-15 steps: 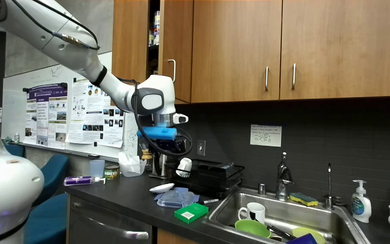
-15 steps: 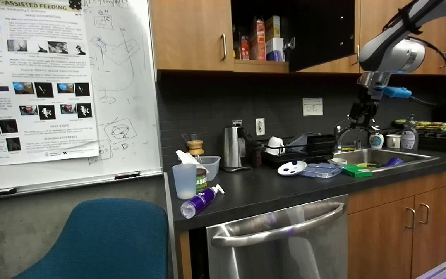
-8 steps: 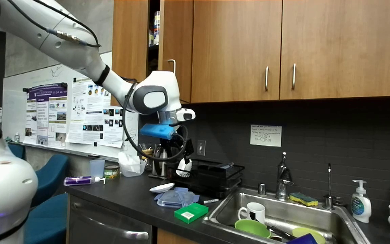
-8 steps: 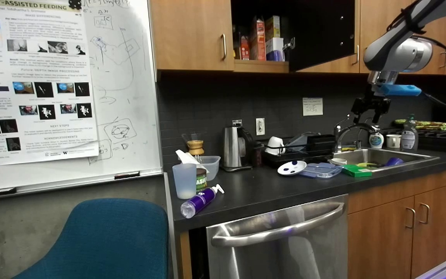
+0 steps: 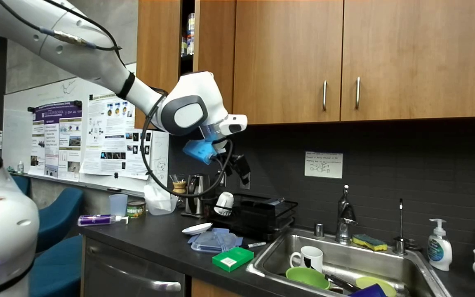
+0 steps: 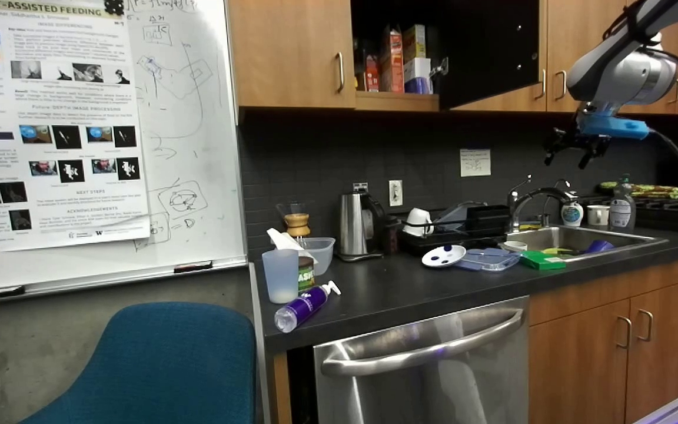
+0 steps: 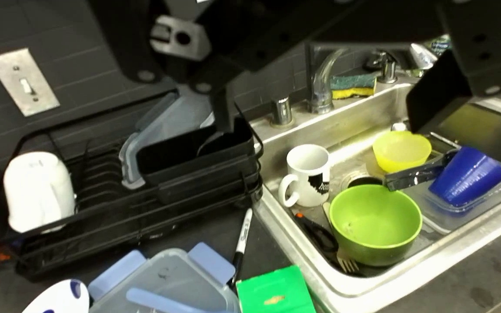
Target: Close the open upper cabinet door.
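Hand (image 6: 566,160) higher, seemingly over dark kitchen counter (image 6: 386,290).

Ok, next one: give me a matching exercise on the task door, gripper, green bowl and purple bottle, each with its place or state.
Things
1. Task door
2. Gripper
3. Green bowl
4. Purple bottle

Place or state
A. In the sink
B. Swung open
C. Lying on the counter
D. In mid-air, holding nothing

Right pairs: 1-B; 2-D; 3-A; 4-C
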